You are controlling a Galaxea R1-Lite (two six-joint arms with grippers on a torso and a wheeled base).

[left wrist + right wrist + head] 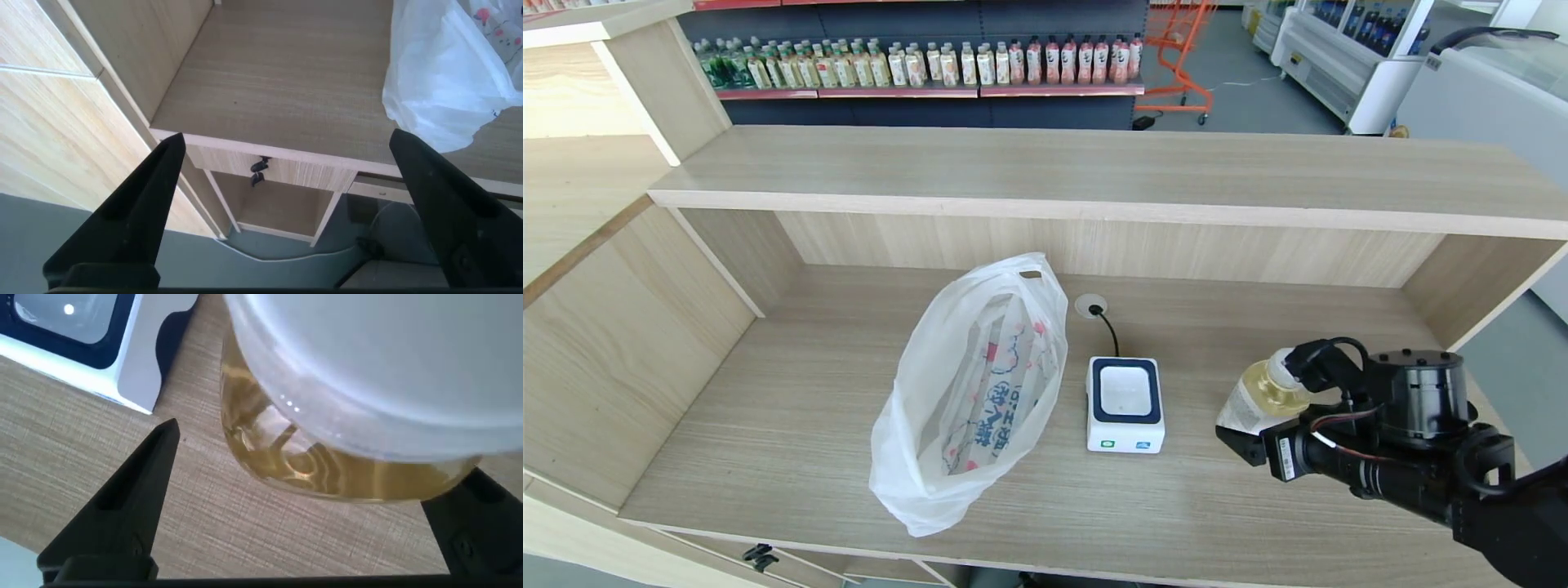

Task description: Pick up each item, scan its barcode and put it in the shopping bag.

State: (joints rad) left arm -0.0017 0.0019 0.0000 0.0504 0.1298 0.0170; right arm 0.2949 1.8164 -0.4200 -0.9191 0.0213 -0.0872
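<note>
1. Nearest to us, the right hand (1272, 400) sat to the right of the scanner (1125, 404). Its fingers (122, 514) were spread apart on either side of a bottle (1245, 404), and neither one visibly pressed it.
2. The bottle held pale yellow liquid and had a white cap and a light label. It looked to be standing on the desk (792, 425), near the scanner's right side but apart from it.
3. The scanner was a white box with a dark-framed window facing up. A black cable (1109, 331) ran from its far side to a round port in the desk.
4. The shopping bag (968, 400), of thin white plastic, lay just left of the scanner, with its handle hole at the far end. We saw blue and pink print on the plastic.
5. The left hand (288, 139) hung off the desk's front edge, well to the left of the scanner and past the bag's near end. Its fingers (139, 212) were apart with nothing between them.
6. Far beyond the scanner, past the desk's raised top, a store shelf (915, 65) carried rows of bottles.
</note>
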